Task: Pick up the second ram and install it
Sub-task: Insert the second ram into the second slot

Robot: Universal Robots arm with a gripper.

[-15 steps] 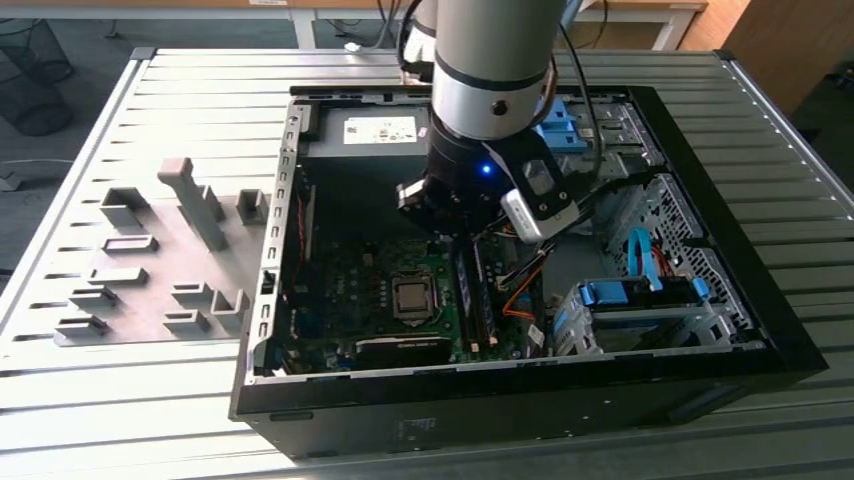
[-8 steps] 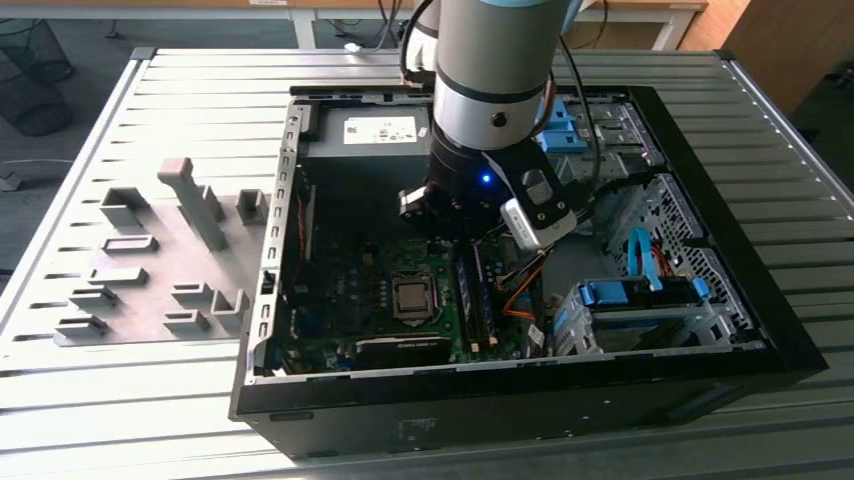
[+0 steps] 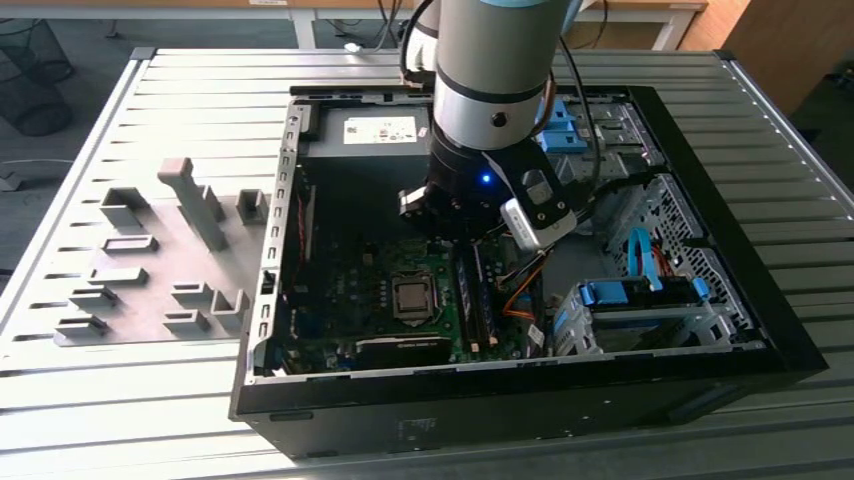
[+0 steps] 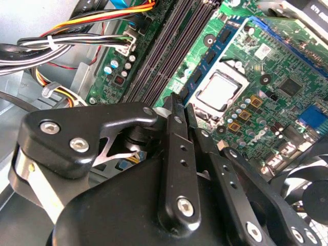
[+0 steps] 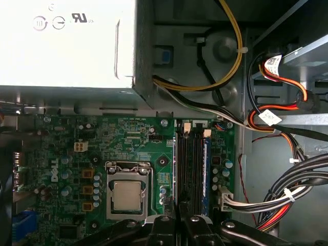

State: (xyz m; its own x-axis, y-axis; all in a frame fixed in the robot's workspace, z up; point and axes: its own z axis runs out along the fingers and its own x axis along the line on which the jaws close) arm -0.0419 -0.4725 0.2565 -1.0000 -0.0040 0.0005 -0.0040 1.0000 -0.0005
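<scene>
- While the gripper (image 4: 178, 102) hangs low over the memory slots (image 5: 190, 164), its fingers (image 4: 173, 133) are pinched together on the second ram.
- Second ram (image 4: 209, 55): blue stick with dark chips, held above the slots, its near end right at the fingertips.
- Looks like the seating stage. Judgement: press straight down along the stick's top edge, keep it square to the slot, and don't slip onto the socket.
- Open PC case (image 3: 747, 330) holds the motherboard (image 5: 128, 143), power supply (image 5: 66, 41), cable bundles (image 5: 287, 200) and blue drive brackets (image 3: 641, 292).
- Grey fixture plate (image 3: 147, 300) beside the case carries only grey blocks.
</scene>
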